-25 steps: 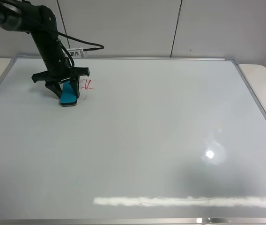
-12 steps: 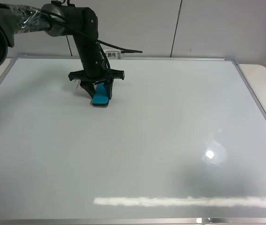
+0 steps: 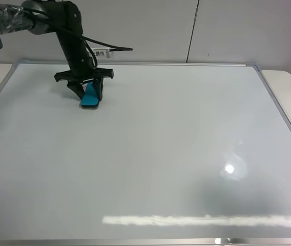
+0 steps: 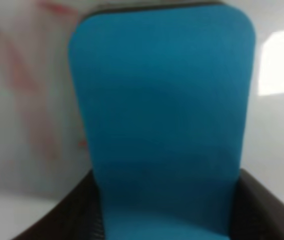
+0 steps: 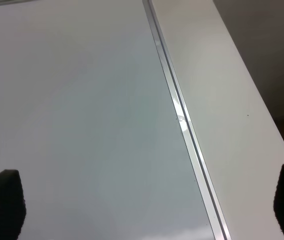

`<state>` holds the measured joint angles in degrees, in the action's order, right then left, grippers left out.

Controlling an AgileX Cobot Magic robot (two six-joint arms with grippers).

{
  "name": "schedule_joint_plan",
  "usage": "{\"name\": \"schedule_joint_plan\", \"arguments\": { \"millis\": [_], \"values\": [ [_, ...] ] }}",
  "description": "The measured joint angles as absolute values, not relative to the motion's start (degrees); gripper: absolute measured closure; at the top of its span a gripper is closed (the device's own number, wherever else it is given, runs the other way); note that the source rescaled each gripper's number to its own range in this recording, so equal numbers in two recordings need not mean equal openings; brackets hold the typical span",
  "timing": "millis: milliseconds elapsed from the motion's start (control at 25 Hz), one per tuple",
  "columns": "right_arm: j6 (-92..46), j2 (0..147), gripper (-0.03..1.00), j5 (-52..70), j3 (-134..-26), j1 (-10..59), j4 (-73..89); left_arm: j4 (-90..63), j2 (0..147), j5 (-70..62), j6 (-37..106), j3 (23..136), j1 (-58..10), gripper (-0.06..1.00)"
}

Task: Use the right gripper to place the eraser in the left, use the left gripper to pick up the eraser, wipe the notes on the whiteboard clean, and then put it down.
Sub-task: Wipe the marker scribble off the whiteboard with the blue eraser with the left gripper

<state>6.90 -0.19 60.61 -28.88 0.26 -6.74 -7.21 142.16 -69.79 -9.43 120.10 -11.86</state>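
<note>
The whiteboard (image 3: pixel 176 154) fills most of the exterior high view. My left gripper (image 3: pixel 87 94) is at its far left part, shut on the teal-blue eraser (image 3: pixel 90 101), which rests tilted with its lower end on the board. In the left wrist view the eraser (image 4: pixel 162 125) fills the frame between dark fingers (image 4: pixel 57 222). Blurred red notes (image 4: pixel 17 75) show on the board beside it. The notes do not show in the high view. My right gripper (image 5: pixel 144 205) is open and empty above the board's right edge.
The board's silver frame (image 5: pixel 182 120) runs beside a white table strip (image 3: pixel 289 87) on the right. A small white label (image 3: pixel 100 53) and a black cable sit at the back wall behind the left arm. Glare spots lie on the board's near right.
My left gripper swept the eraser right over the red notes, then back left and a little farther away. The red marks seen in the high view one second ago no longer show there.
</note>
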Motion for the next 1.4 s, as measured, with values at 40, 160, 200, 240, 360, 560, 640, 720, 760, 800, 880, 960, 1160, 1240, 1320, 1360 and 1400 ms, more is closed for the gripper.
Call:
{"name": "schedule_joint_plan", "arguments": {
  "millis": [40, 160, 200, 240, 360, 560, 640, 720, 760, 800, 880, 960, 1160, 1240, 1320, 1360, 1400],
  "values": [
    [6.9, -0.2, -0.03, 60.6, -28.9, 0.3, -6.7, -7.2, 142.2, -69.7, -8.8, 120.1, -10.4, 0.91],
    [6.9, -0.2, -0.03, 60.6, -28.9, 0.3, -6.7, -7.1, 142.2, -69.7, -7.7, 120.1, -6.5, 0.91],
    [6.9, -0.2, -0.03, 60.6, -28.9, 0.3, -6.7, -7.1, 142.1, -69.7, -7.6, 120.2, -5.4, 0.91],
    [6.9, -0.2, -0.03, 60.6, -28.9, 0.3, -6.7, -7.0, 142.1, -69.8, -7.5, 120.2, -4.4, 0.91],
    [6.9, -0.2, -0.03, 60.6, -28.9, 0.3, -6.7, -6.4, 142.1, -69.8, -7.4, 120.2, -3.2, 0.91],
    [6.9, -0.2, -0.03, 60.6, -28.9, 0.3, -6.7, -4.8, 142.1, -69.8, -7.3, 120.5, -4.8, 0.91],
    [6.9, -0.2, -0.03, 60.6, -28.9, 0.3, -6.7, -4.7, 142.3, -69.9, -7.3, 121.5, -6.4, 0.91],
    [6.9, -0.2, -0.03, 60.6, -28.9, 0.3, -6.7, -5.6, 142.8, -69.9, -7.3, 122.8, -8.4, 0.91],
    [6.9, -0.2, -0.03, 60.6, -28.9, 0.3, -6.7, -6.3, 143.1, -69.8, -7.3, 123.6, -9.6, 0.91],
    [6.9, -0.2, -0.03, 60.6, -28.9, 0.3, -6.7, -6.8, 143.3, -69.8, -7.3, 124.2, -10.7, 0.91],
    [6.9, -0.2, -0.03, 60.6, -28.9, 0.3, -6.7, -7.6, 143.9, -69.7, -7.3, 125.6, -12.5, 0.91],
    [6.9, -0.2, -0.03, 60.6, -28.9, 0.3, -6.7, -8.5, 144.8, -69.7, -7.5, 126.9, -14.1, 0.91],
    [6.9, -0.2, -0.03, 60.6, -28.9, 0.3, -6.7, -8.6, 145.8, -69.6, -7.5, 128.4, -17.4, 0.91],
    [6.9, -0.2, -0.03, 60.6, -28.9, 0.3, -6.7, -8.8, 145.9, -69.6, -7.5, 128.4, -18.3, 0.91],
    [6.9, -0.2, -0.03, 60.6, -28.9, 0.3, -6.7, -8.9, 146.1, -69.6, -7.5, 128.6, -18.5, 0.91],
    [6.9, -0.2, -0.03, 60.6, -28.9, 0.3, -6.7, -8.9, 146.1, -69.7, -7.5, 128.7, -18.5, 0.91],
    [6.9, -0.2, -0.03, 60.6, -28.9, 0.3, -6.7, -8.8, 146.2, -69.8, -7.5, 128.8, -18.3, 0.91]
  ]
}}
